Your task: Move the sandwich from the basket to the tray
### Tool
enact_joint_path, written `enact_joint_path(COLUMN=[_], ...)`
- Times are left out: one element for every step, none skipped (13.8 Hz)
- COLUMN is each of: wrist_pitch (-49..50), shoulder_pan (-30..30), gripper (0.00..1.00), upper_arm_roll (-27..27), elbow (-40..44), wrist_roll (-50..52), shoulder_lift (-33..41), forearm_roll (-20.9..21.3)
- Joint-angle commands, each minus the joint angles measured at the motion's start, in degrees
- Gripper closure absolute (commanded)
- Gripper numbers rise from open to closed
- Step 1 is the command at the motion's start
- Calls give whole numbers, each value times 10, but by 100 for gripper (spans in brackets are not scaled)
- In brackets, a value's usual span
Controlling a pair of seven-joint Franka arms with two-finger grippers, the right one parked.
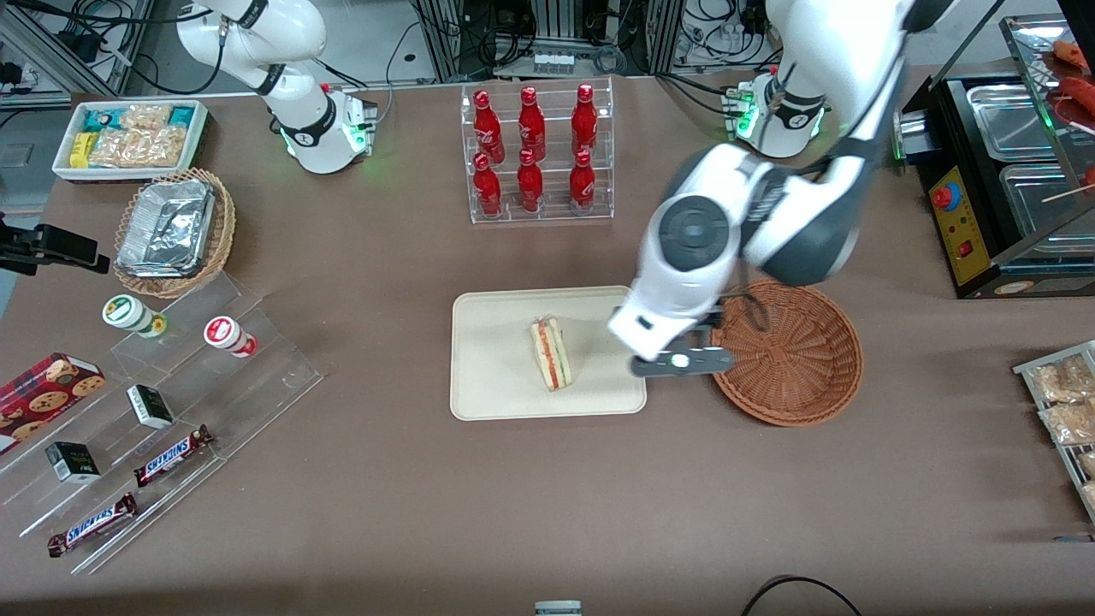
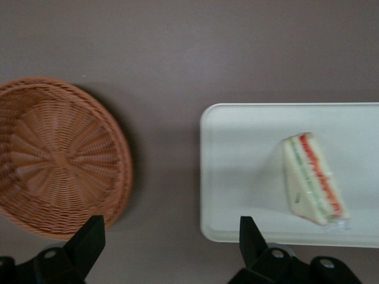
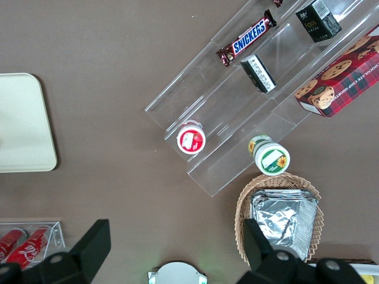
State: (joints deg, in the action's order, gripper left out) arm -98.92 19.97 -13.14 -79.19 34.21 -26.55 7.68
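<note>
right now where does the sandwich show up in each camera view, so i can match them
Front view: the sandwich lies on the tray, beside the basket, apart from the open pincer hovering above the gap between tray and basket.
Left wrist view: the sandwich lies on the tray, cut edge showing red and green.
Right wrist view: no sandwich; only a corner of the tray shows.
Shared landmark: the tray.
</note>
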Motion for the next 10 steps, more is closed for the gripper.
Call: enact_joint_path(wrist_pitch=[-8, -5, -7, -6, -2, 0, 0, 5, 19, 35], shoulder_pan=[-50, -63, -78, -104, -121, -142, -156, -168, -172, -179], gripper=[0, 0, 0, 0, 0, 0, 0, 0, 0, 0], upper_arm_roll=[-5, -4, -3, -3, -3, -3, -2, -2, 0, 5], elbow=[-85, -95, -111, -122, -133, -145, -155, -157, -157, -157], wrist_roll=[-75, -98, -123, -154, -185, -216, -237, -251, -260, -275], shoulder_lift=[72, 85, 104, 119, 137, 155, 170, 181, 191, 204], forearm_roll=[-16, -17, -18, -18, -19, -20, -20, -20, -21, -23])
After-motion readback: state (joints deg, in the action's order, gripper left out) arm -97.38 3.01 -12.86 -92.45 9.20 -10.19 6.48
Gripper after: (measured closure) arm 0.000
